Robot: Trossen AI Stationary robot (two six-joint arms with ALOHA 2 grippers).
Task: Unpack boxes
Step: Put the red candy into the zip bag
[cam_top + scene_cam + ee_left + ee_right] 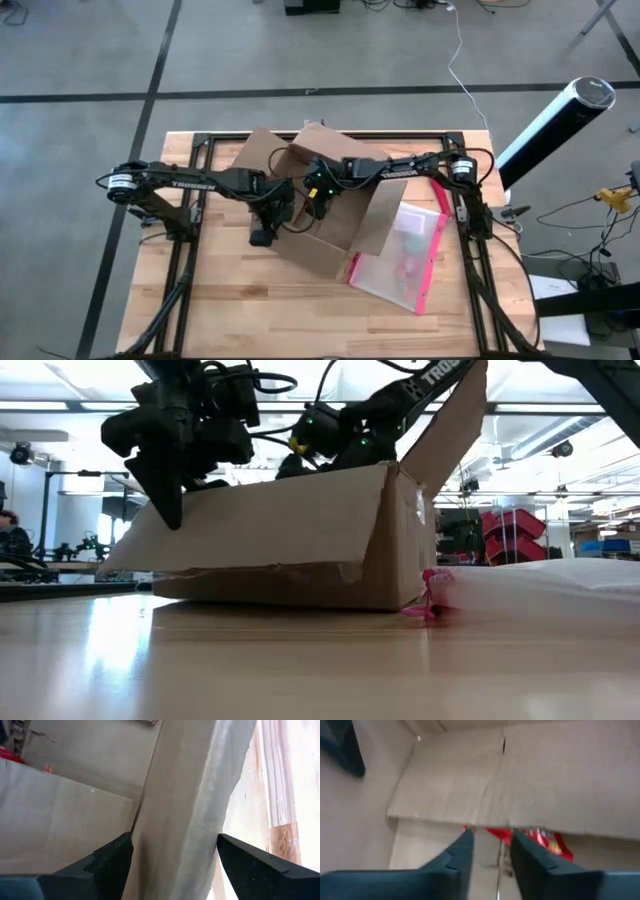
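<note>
A: One box [320, 215] sits mid-table [230, 300], flaps up, a pouch [405, 255] just beside it.

B: Light, stiff cardboard. The left pincer [172, 852] straddles its wall, wide open; the right pincer [492, 847], slightly parted and empty, points at a red packet [540, 840] inside.

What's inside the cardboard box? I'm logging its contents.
The right hand reaches into the cardboard box; a red item shows beneath an inner flap. The rest is covered.
</note>
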